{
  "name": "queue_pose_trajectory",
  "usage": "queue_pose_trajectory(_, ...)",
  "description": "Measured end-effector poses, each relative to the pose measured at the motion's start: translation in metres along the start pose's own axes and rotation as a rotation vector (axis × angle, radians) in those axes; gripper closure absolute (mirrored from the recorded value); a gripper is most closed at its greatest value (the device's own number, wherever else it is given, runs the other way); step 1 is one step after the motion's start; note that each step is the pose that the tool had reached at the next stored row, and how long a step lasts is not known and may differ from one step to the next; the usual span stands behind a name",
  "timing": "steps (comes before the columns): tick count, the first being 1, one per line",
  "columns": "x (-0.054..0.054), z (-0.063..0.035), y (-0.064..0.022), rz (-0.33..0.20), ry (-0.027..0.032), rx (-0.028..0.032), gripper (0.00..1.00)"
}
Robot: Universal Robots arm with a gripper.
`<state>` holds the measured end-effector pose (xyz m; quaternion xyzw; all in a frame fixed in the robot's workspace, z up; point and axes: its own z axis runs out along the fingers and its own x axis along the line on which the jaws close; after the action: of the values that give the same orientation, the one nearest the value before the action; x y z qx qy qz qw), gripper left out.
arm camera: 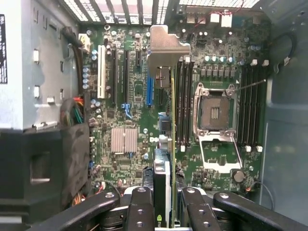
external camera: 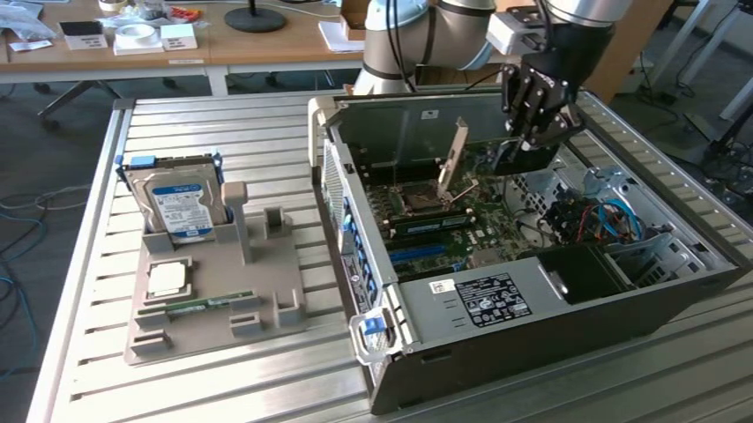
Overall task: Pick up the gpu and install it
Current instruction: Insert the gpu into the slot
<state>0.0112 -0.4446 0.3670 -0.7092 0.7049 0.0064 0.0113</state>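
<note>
we see the gripper [arm camera: 163, 207] reaching into the open computer case [external camera: 530, 322], its jaws closed on the gpu [arm camera: 162, 173], with a finger against each flat face at the card's near end. the gpu stands on edge over the motherboard [arm camera: 125, 139], between the motherboard's cpu socket [arm camera: 214, 113] and its expansion slots [arm camera: 126, 72]. whether its lower edge touches the motherboard we cannot tell. its long axis runs straight away from the gripper along the motherboard, and the silver end bracket [arm camera: 166, 50] leads, pointing toward the motherboard's edge by the slotted case wall.
</note>
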Motion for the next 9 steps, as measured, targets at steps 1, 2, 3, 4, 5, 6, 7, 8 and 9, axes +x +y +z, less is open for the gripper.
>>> queue_pose_trajectory(1, 0.000, 0.0007, 0.0016, 0.003, 0.0000, 0.0000, 0.73)
queue_pose_trajectory(2, 0.000, 0.0015, 0.0034, 0.007, 0.0001, 0.0002, 0.73)
queue_pose_trajectory(3, 0.000, 0.0022, 0.0050, 0.011, 0.0001, 0.0003, 0.73)
queue_pose_trajectory(4, 0.000, 0.0029, 0.0065, 0.014, 0.0001, 0.0004, 0.73)
queue_pose_trajectory(5, 0.000, 0.0037, 0.0079, 0.018, 0.0001, 0.0004, 0.73)
queue_pose_trajectory(6, 0.000, 0.0046, 0.0089, 0.022, 0.0000, 0.0006, 0.73)
queue_pose_trajectory(7, 0.000, 0.0055, 0.0099, 0.028, 0.0001, 0.0008, 0.73)
queue_pose_trajectory(8, 0.000, 0.0061, 0.0108, 0.034, 0.0002, 0.0008, 0.73)
queue_pose_trajectory(9, 0.000, 0.0067, 0.0118, 0.039, 0.0003, 0.0009, 0.73)
